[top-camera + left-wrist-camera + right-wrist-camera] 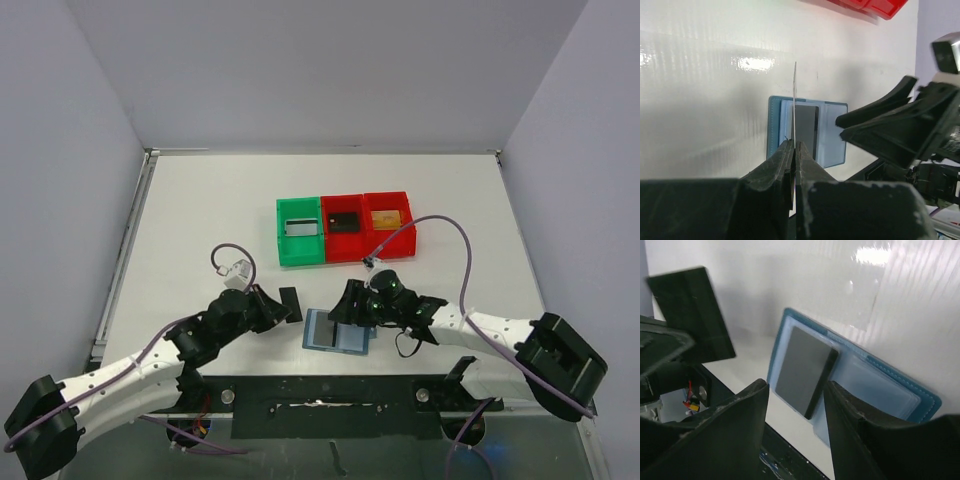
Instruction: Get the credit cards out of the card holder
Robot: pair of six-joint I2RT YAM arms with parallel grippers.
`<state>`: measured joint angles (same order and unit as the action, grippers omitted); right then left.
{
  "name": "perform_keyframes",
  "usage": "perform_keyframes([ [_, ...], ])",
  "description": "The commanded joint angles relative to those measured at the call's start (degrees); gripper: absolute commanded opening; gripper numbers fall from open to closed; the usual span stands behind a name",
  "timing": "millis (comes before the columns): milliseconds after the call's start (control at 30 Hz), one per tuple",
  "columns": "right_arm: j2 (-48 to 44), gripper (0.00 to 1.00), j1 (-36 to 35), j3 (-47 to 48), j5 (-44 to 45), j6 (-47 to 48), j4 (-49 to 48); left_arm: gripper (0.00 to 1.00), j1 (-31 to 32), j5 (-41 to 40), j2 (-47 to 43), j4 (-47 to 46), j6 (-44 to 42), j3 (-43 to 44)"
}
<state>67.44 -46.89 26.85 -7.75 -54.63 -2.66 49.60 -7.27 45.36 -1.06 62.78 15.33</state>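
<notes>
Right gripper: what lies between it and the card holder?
A dark grey card, lying on the open card holder; the right wrist view shows it.

Edge-on card (794,100) in L gripper (794,145), face unseen; red bin (875,6) cut by top edge; R gripper (840,127) blurred.

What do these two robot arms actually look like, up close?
The left arm and right arm are built from white tube-like segments joined by bulky black joints. A greyish-purple cable loops off each. The left tool and right tool are matte black, each with two chunky fingers. Small green lights glow near the right one.
</notes>
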Motion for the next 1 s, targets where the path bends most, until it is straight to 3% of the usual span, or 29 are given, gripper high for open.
perform_keyframes([
  [0,4.7,0.48,0.1,-2.6,-4.1,-5.4,-10.7,0.0,-0.9,-2.3,-3.4,2.5,-0.5,1.0],
  [100,7.5,0.49,0.7,0.7,4.1,-2.9,0.4,0.0,-1.0,-1.1,-4.4,2.0,-0.6,0.4],
  [200,6.4,0.51,0.7,5.1,6.1,3.1,6.7,0.0,-1.2,-0.7,-5.1,3.8,-1.2,0.9],
  [333,0.3,0.71,1.0,7.1,5.3,8.8,6.9,0.0,-1.5,-1.6,-6.4,3.7,-1.1,0.4],
  [400,-2.8,0.76,1.5,7.4,6.1,10.4,6.8,0.0,-1.9,-0.9,-7.0,1.7,-1.8,0.0],
  [667,-6.5,0.86,2.7,6.9,15.5,10.7,3.1,0.0,-6.6,3.8,-10.8,-3.3,-5.5,-1.3],
  [833,-6.3,0.89,3.0,7.1,8.9,17.2,0.5,0.0,-11.2,11.6,-13.8,-14.4,-4.4,-6.7],
  [967,-5.5,0.92,6.2,7.0,6.0,13.5,0.9,0.0,-13.3,17.6,-13.4,-18.5,-5.4,-6.8],
])
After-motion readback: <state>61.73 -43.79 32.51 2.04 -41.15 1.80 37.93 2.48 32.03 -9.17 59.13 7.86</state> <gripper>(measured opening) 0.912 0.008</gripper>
